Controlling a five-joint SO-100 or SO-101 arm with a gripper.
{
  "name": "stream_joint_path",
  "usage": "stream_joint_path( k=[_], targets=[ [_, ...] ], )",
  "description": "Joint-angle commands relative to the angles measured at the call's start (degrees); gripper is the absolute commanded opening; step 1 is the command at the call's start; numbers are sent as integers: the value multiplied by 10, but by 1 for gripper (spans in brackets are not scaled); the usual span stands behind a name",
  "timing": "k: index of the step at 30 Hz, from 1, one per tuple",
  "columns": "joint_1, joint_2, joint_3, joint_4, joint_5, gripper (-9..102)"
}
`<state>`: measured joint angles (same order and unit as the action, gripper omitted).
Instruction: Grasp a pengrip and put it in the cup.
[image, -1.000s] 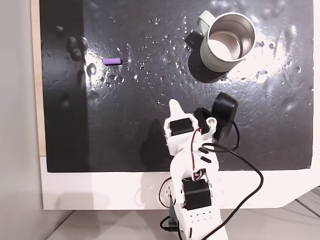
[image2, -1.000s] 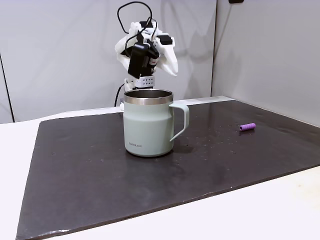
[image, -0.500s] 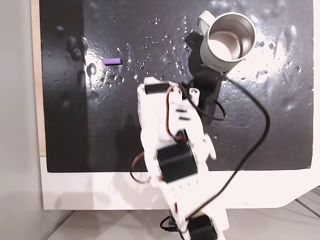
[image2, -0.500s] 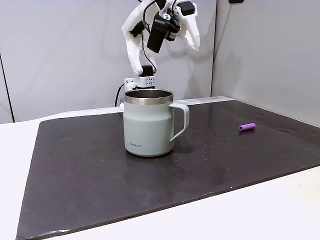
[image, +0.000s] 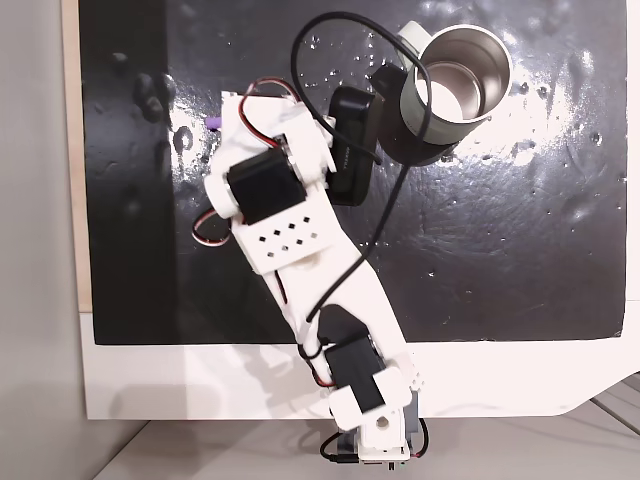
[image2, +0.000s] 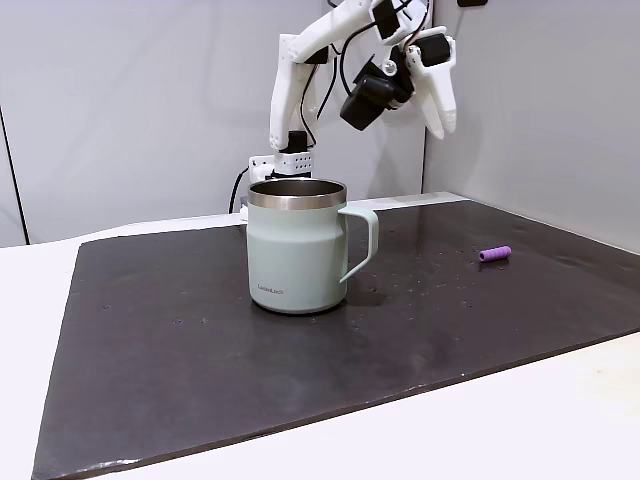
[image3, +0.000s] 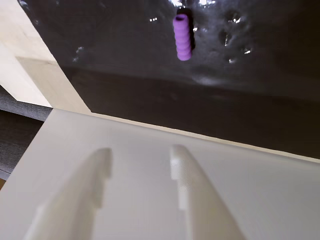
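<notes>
Your pincer (image3: 137, 155) hangs spread and empty, high above the black mat (image2: 200, 330), well apart from the cup (image2: 297, 245). The pengrip (image3: 182, 37) lies flat on the mat, handle side of the cup. Move across over it, drop down, straddle its ribbed length, then close.

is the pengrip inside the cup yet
No, in a fixed view the pengrip lies on the dark mat, well to the right of the cup.

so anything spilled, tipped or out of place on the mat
Nothing stands out. The pale sage-green steel-lined mug stands upright, the tiny purple ribbed tube lies flat apart from it, and the open white pincer hangs high above.
</notes>
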<state>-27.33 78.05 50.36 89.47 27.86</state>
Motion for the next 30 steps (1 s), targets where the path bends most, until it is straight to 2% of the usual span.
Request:
stream_joint_path(
  k=[1, 6, 30],
  targets=[
    [-25, -44, -88, 4, 21, 20],
    [-45, -125, -149, -4, 55, 26],
    [-62, -483, -390, -17, 57, 23]
  ],
)
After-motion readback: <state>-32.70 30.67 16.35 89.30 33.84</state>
